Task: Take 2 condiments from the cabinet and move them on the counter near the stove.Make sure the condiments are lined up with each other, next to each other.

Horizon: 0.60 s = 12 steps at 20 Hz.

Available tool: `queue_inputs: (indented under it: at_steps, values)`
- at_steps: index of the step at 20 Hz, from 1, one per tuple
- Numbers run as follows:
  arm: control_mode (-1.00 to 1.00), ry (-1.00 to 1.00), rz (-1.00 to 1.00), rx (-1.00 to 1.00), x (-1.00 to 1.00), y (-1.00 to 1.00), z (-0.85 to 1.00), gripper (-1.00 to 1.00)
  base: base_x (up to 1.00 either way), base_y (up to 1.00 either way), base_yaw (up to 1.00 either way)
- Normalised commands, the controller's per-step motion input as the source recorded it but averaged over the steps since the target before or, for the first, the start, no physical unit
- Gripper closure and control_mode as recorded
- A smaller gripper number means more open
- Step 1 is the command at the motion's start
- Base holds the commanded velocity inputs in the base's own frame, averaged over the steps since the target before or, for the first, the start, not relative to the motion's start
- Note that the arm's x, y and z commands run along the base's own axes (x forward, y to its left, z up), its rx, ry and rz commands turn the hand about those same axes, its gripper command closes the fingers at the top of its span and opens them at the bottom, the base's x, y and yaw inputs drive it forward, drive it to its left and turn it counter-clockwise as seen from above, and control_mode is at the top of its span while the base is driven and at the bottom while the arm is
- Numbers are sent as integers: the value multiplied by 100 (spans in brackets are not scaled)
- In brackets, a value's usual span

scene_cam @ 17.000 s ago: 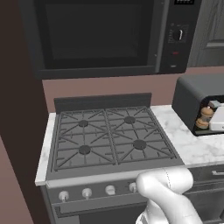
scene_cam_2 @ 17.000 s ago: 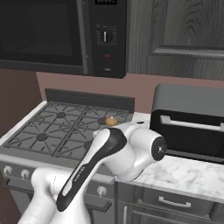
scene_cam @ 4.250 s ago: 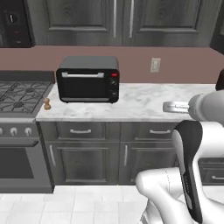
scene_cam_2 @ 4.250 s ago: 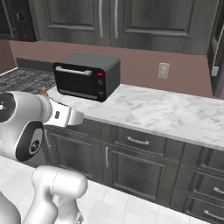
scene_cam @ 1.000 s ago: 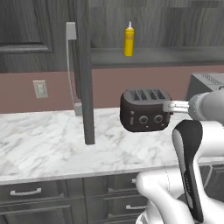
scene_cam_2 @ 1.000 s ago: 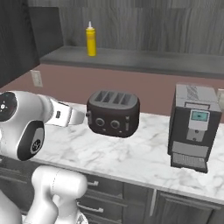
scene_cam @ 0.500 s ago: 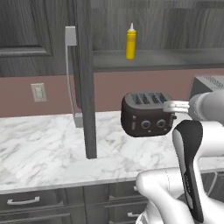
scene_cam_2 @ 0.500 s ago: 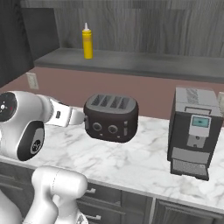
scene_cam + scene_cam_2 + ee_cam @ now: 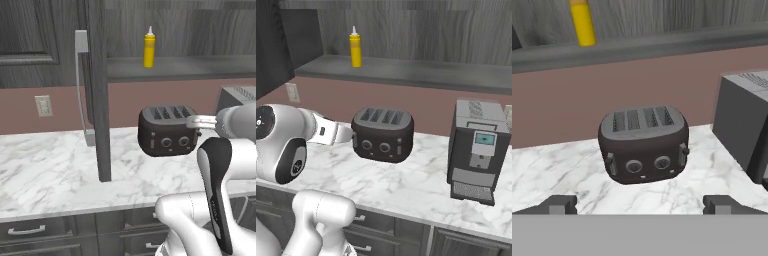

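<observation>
Cabinet door (image 9: 97,95): swung open, edge-on over the counter (image 9: 50,165). Yellow squeeze bottle (image 9: 149,48): upright on the cabinet shelf (image 9: 406,72), near its front edge, bare shelf to its right. Gripper (image 9: 640,204): jaws wide apart, empty, well below the bottle, facing a black toaster (image 9: 382,134). Coffee machine (image 9: 476,150): far right.

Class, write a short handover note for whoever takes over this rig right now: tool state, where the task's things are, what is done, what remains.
Tool: open, empty, facing the toaster.
Yellow squeeze bottle: upright on the shelf of the open cabinet, untouched.
Counter: no condiment on the stretch in view.
Done: cabinet door open.
Left: fetch the bottle and a second condiment, line both up beside the stove.
</observation>
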Motion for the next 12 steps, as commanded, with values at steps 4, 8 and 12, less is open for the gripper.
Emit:
queue_inputs:
  at_steps: [4,8,12]
  values:
    - [-100,-9,5,0,0,0,8,-100,0,0,0]
    - [-100,-12,12,0,3,0,39,-100,0,0,0]
    - [-100,-7,5,0,0,0,52,-100,0,0,0]
